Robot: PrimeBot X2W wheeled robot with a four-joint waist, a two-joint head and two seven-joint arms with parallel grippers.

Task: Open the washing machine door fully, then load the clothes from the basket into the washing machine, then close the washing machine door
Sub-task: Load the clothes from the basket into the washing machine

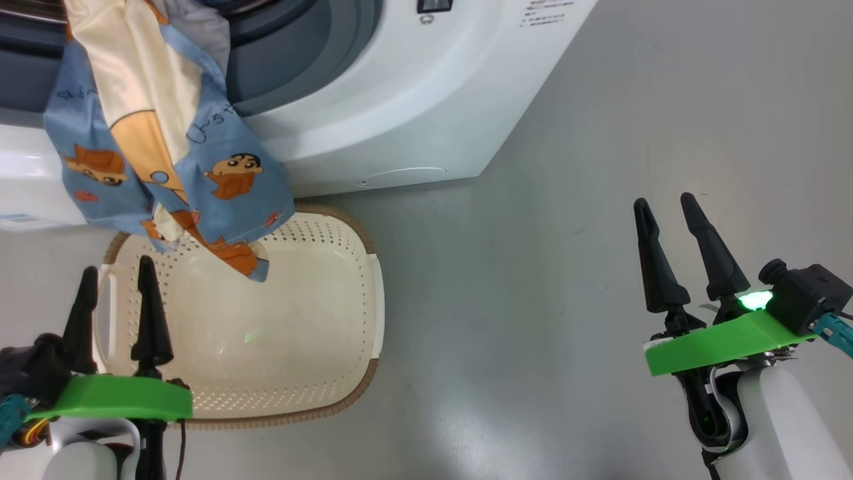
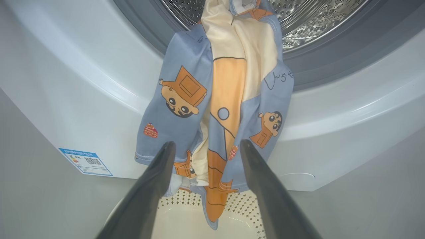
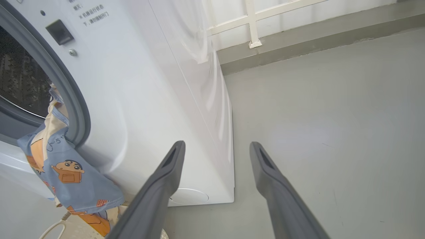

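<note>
A: Where's the clothes?

B: One piece, draped over the mouth of the washing machine. The top end is inside the drum, the rest hangs down the white front, and the tail dips into the basket. The basket bottom is bare apart from that tail.

A: Grippers?

B: The left gripper has its fingers spread with nothing between them, over the basket's left end. The right gripper is likewise spread and empty, out over the floor, well apart from the machine's mouth.

A: Relation that matters?

B: The cloth lies ahead of and above the left gripper, a bit toward the robot's right of it (going by the head view). Its long axis runs up-down, from drum lip to basket. In the left wrist view the hanging part sits right on the line between the two fingers, so the left arm is much the nearer.

A: Step?

B: I'd judge it as loading, not finished. The piece needs lifting over the gasket and into the drum. Probably take it low on the hanging part and carry it up and in. The risk is that it slides back into the basket if released short of the drum.
</note>
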